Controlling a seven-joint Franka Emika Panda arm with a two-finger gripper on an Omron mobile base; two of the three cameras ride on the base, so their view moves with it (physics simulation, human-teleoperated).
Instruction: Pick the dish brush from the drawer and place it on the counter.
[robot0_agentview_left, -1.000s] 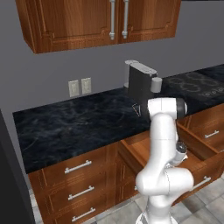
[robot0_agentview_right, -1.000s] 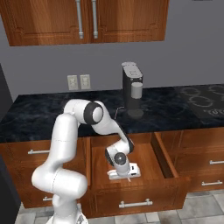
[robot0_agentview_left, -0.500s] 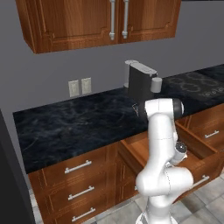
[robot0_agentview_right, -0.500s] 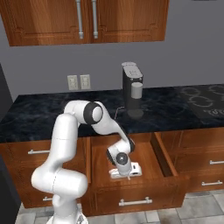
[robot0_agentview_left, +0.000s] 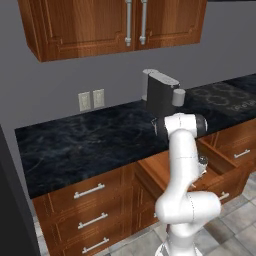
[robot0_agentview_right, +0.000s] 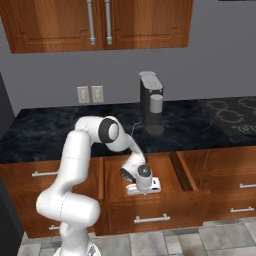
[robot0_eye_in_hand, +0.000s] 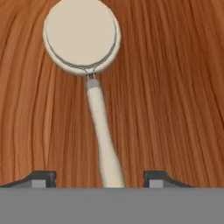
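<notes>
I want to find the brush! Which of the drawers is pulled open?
The wide drawer right below the counter, in front of the coffee machine, where the gripper reaches in. The handled drawers beside it are closed.

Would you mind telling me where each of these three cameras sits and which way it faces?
Left base view: behind the arm's left, facing forward over the counter; the white arm rises at lower right.
Right base view: behind the arm's right, facing down into the open drawer, where the gripper reaches.
Hand view: on the hand, facing the drawer floor, dish brush between the fingertips.
Both base views share the coffee machine.
</notes>
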